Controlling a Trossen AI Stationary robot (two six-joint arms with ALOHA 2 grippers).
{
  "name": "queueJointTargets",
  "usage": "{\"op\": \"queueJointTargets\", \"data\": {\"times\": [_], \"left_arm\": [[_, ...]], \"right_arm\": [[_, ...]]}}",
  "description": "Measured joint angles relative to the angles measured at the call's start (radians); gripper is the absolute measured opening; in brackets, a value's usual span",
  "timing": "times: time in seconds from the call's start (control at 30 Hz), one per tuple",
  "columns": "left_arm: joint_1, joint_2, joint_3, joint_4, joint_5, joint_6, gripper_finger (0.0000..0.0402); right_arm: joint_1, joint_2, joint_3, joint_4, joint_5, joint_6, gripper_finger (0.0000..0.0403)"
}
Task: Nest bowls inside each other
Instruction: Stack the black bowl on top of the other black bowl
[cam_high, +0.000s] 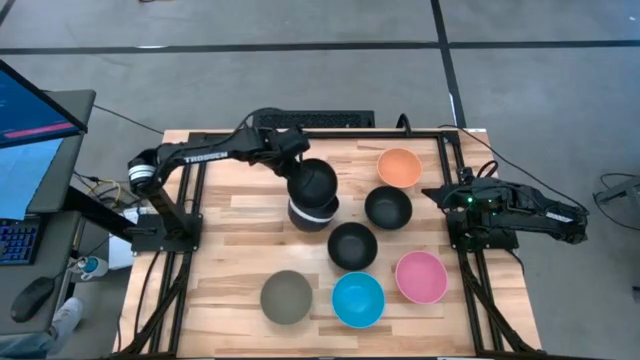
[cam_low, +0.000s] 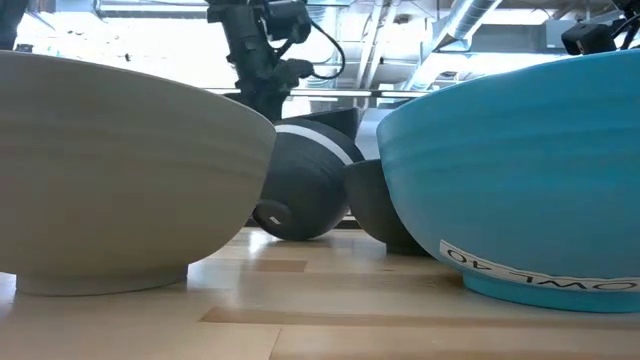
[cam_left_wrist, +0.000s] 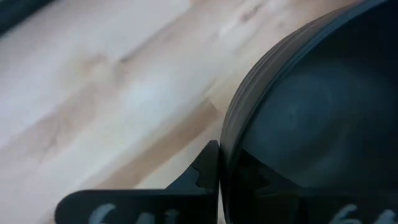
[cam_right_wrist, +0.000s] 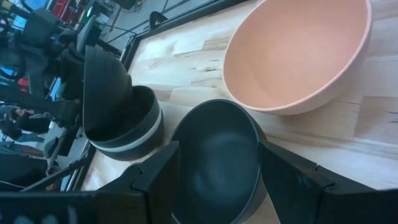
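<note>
grey-olive bowl (cam_low: 120, 170) and blue bowl (cam_low: 520, 170) fill the low view, the stack (cam_high: 313, 205) showing between them; left gripper (cam_high: 300, 172) pinches a tilted black bowl (cam_high: 314, 182), right gripper (cam_high: 436, 193) spread.

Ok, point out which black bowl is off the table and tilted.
The black bowl clamped in the left gripper, tipped over the black-and-white stack. The other two black bowls sit upright on the table.
</note>
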Motion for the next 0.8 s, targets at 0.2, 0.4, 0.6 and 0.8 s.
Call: {"op": "queueJointTargets", "data": {"times": [0.2, 0.4, 0.6, 0.8], "left_arm": [[-0.034, -0.009, 0.0, -0.036, 0.054, -0.029, 0.0], [-0.076, -0.013, 0.0, -0.137, 0.057, -0.068, 0.0], [-0.126, -0.014, 0.0, -0.177, 0.065, -0.109, 0.0], [-0.212, -0.014, 0.0, -0.185, 0.041, -0.161, 0.0]], "right_arm": [[0.0, 0.0, 0.0, 0.0, 0.001, -0.007, 0.024], [0.0, 0.0, 0.0, 0.0, 0.001, -0.007, 0.024], [0.0, 0.0, 0.0, 0.0, 0.002, -0.007, 0.024], [0.0, 0.0, 0.0, 0.0, 0.001, -0.007, 0.024]]}}
